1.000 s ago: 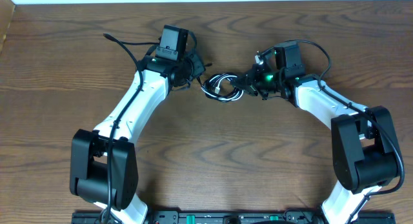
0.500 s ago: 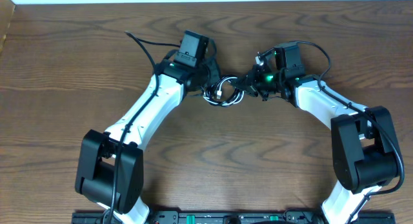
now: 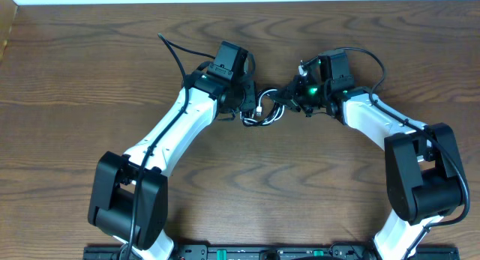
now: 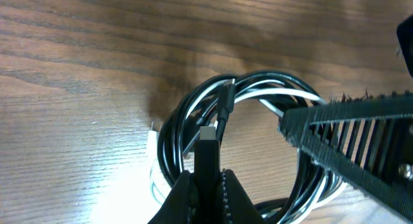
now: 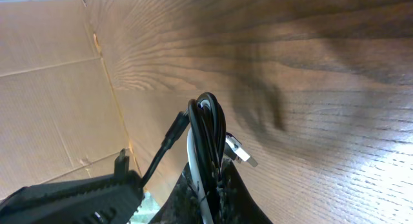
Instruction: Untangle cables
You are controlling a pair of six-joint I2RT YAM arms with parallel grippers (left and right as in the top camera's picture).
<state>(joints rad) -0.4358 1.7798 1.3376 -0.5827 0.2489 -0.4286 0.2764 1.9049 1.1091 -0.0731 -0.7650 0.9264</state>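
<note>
1. Black cable (image 4: 258, 77) and white cable (image 4: 287, 90) are held coiled together above the counter (image 3: 75, 80), toward twelve o'clock.
2. Left jaws pinch a black strand at the coil's nine o'clock; right jaws clamp both cords at three.
3. Pulling apart may cinch the loops tighter, or a strand may slip free.

Overhead, the left gripper (image 3: 244, 106) covers one side of the coiled cables (image 3: 262, 114). Both wrist views cut the cables off at their bottom edge.
</note>
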